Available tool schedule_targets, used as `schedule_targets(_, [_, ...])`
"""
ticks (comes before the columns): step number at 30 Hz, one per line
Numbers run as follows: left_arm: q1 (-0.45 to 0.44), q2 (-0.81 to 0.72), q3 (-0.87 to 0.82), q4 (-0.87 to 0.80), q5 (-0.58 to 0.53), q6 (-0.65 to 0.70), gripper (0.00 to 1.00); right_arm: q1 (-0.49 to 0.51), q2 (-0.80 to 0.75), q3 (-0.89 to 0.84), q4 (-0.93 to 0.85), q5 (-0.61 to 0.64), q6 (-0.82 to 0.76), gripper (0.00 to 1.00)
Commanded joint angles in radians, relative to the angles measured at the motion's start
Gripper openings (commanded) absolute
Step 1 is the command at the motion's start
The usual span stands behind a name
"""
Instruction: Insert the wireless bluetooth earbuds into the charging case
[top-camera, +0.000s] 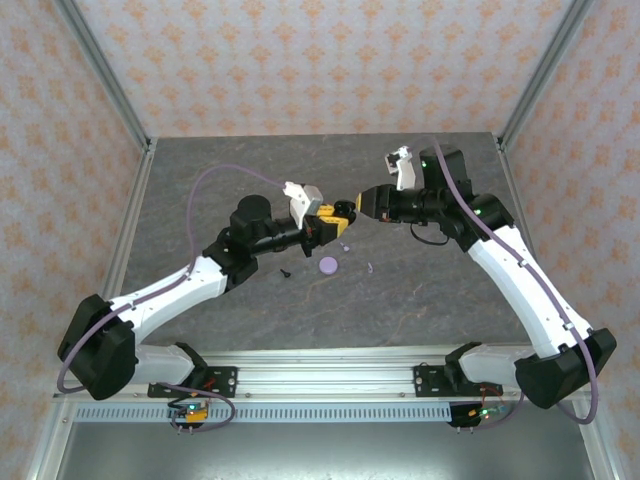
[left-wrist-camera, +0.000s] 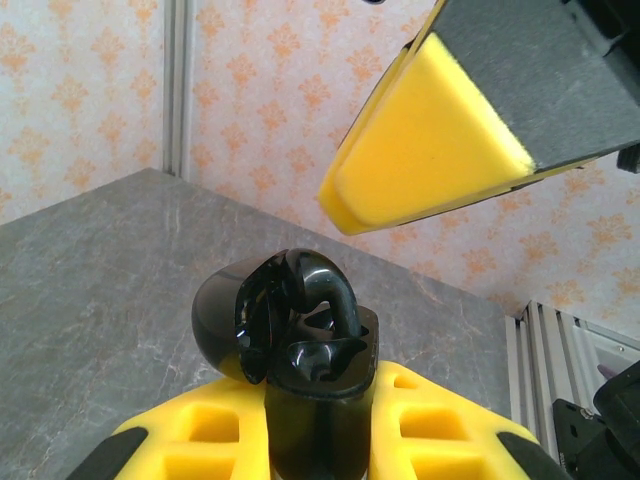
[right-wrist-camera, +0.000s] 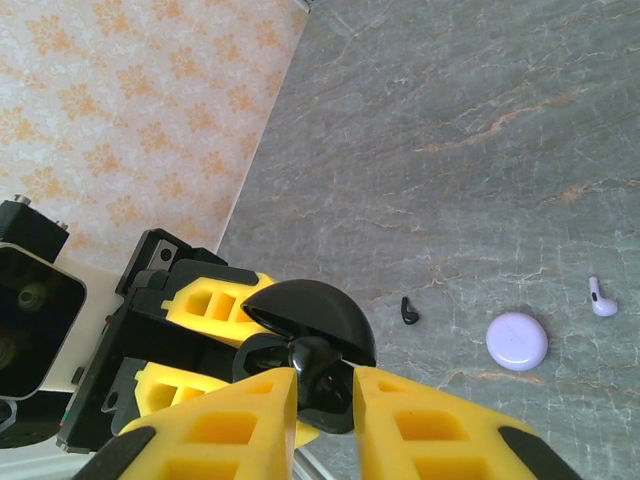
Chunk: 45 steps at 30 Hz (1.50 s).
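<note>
My left gripper (top-camera: 340, 216) is clamped on the black charging case (left-wrist-camera: 310, 410), holding it off the table (top-camera: 430, 300) with its lid tipped open. A black earbud (left-wrist-camera: 322, 292) sits in the open case. My right gripper (right-wrist-camera: 325, 380) hangs just beside it, jaws a narrow slit apart and gripping nothing. On the table lie a second black earbud (right-wrist-camera: 408, 311), a lavender earbud (right-wrist-camera: 601, 298) and a lavender disc (right-wrist-camera: 517, 340), near one another.
</note>
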Motion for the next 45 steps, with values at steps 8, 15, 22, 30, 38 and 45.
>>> schedule_targets(8, [-0.016,-0.023,0.031,-0.011,0.007,0.055,0.09,0.007,0.002,0.039,0.027,-0.032,0.012,0.28])
schedule_targets(15, [-0.023,-0.021,0.045,-0.039,0.007,0.067,0.09,0.062,0.040,0.069,-0.018,0.033,-0.016,0.34])
schedule_targets(22, [-0.024,-0.026,0.047,-0.063,-0.024,0.069,0.09,0.075,0.061,0.081,-0.053,0.106,-0.021,0.34])
schedule_targets(30, [-0.024,-0.035,0.051,-0.076,-0.041,0.072,0.09,0.076,0.066,0.092,-0.093,0.134,-0.026,0.33])
schedule_targets(38, [-0.024,-0.041,0.051,-0.071,-0.046,0.070,0.09,0.075,0.070,0.098,-0.123,0.149,-0.032,0.31])
schedule_targets(45, [-0.024,-0.039,0.056,-0.070,-0.039,0.064,0.09,0.076,0.075,0.102,-0.131,0.136,-0.034,0.31])
